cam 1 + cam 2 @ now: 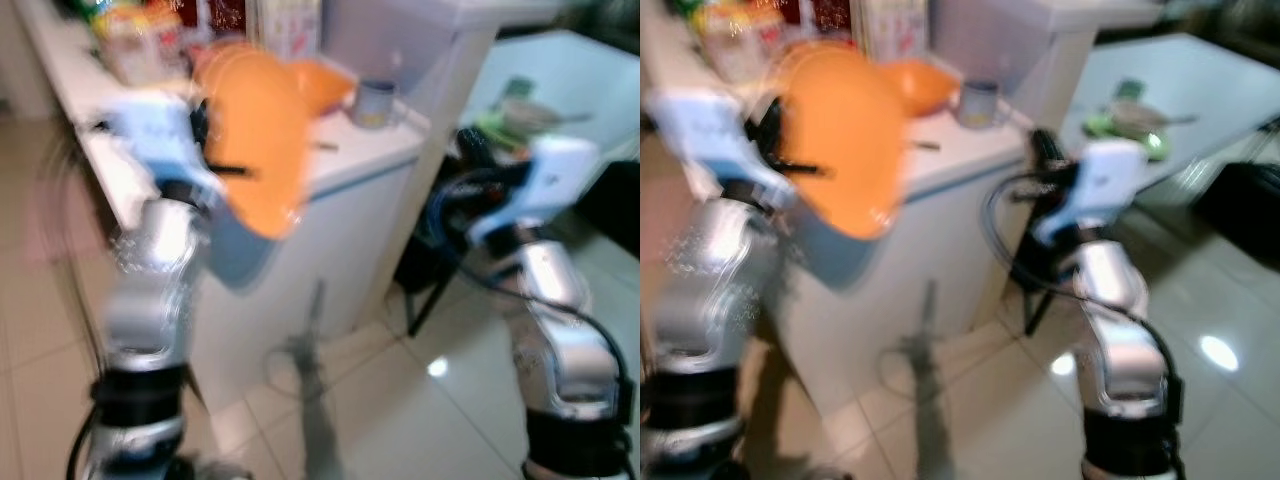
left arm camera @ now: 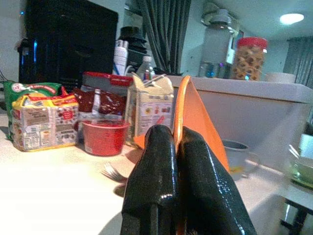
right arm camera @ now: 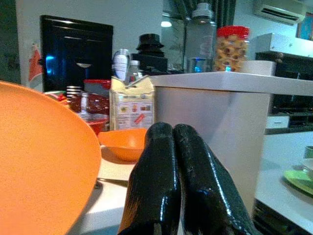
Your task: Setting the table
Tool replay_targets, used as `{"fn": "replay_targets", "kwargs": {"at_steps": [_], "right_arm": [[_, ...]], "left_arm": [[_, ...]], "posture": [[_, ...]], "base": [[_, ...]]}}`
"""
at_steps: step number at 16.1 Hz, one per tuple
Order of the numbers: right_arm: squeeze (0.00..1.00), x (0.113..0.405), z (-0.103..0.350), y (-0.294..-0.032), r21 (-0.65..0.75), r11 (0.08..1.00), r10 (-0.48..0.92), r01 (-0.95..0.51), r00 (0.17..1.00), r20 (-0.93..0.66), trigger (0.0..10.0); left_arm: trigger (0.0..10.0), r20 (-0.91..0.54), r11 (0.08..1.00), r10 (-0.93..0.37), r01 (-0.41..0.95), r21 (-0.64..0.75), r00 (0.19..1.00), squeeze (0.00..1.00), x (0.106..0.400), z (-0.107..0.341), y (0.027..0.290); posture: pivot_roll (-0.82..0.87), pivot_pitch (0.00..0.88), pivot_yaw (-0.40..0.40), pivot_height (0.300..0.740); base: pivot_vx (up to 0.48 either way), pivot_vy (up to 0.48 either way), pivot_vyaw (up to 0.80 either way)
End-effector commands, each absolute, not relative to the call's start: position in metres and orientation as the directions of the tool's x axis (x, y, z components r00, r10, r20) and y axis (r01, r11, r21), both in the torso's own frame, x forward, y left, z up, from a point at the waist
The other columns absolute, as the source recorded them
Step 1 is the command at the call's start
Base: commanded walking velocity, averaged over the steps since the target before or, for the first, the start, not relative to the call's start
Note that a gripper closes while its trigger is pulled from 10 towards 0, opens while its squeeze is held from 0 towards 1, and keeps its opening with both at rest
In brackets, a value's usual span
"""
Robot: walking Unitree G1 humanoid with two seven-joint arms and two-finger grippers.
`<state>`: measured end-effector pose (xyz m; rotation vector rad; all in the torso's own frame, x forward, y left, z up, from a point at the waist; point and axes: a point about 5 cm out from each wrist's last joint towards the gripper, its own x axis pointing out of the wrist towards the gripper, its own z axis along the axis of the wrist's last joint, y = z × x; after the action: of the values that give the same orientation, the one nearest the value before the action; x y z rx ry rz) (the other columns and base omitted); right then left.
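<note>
Plate point(image 1: 255, 140), orange, pinched edge-on in left gripper point(image 2: 177, 147) above white counter point(image 1: 360, 160); right gripper point(image 3: 175, 147) fingers together, empty; table point(image 1: 1200, 90) setting barely begun, I judge.

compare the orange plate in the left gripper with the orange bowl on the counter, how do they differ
The orange plate is held up on edge, clamped by the left gripper; the orange bowl sits upright on the white counter, untouched. The plate looks broad and shallow, the bowl smaller and deeper. Both are plain orange.
</note>
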<state>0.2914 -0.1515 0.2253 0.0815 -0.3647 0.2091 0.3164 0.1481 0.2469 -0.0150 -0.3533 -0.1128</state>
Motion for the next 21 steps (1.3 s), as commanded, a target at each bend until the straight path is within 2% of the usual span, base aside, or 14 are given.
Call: {"fn": "replay_targets", "kwargs": {"at_steps": [1, 21], "right_arm": [[0.0, 0.293, 0.23, -0.148, 0.025, 0.975, 0.193, -0.219, 0.904, 0.382, 10.0], [0.0, 0.297, 0.222, -0.154, -0.039, 0.984, 0.177, -0.174, 0.923, 0.342, 10.0]], "left_arm": [[10.0, 0.423, 0.998, -0.064, 0.063, 0.017, 0.904, 0.0, 0.316, 0.263, 0.155], [10.0, 0.4, 0.997, -0.018, -0.014, 0.078, 0.916, 0.0, 0.322, 0.249, 0.155]], "posture": [[0.04, 0.0, -0.055, 0.74], [0.03, 0.0, -0.058, 0.74]], "base": [[0.0, -0.48, 0.8], [0.0, -0.48, 0.8]]}}
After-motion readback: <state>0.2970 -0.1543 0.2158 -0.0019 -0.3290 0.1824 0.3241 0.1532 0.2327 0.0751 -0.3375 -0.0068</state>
